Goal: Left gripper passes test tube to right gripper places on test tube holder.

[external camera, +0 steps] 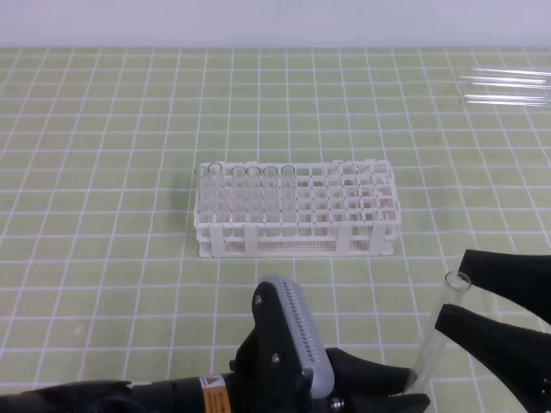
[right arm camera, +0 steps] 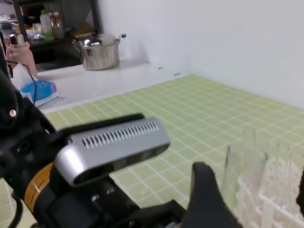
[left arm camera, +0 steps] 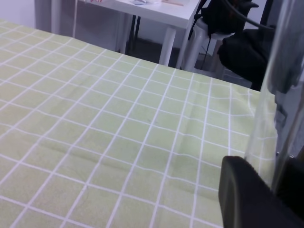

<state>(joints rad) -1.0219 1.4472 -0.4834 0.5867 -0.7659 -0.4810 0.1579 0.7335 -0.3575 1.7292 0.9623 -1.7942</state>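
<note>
In front of the rack (external camera: 297, 211), toward its right end and near the worktop (external camera: 103, 129) front edge, the tube (external camera: 437, 331) stands nearly upright, rim up. Left end effector (external camera: 411, 387) has it low down by the rounded bottom; fingers look closed on the glass, tho the contact is cut off at the frame edge and the pinch may be loosening, so can't call it firmly. Right end effector (external camera: 455, 299) is spread wide, fingers either side of the tube's upper part just under the rim, not yet pressing.

Handling, judged: thin clear glass, v. light, stiff, slick, brittle. Squeeze gently. Best hold for the right is upper third, below the rim, leaving the lower length free to drop into a hole. Rack's left holes already carry tubes (external camera: 245, 194); right ones look free. More tubes lie far behind-right of the rack (external camera: 506, 88).
</note>
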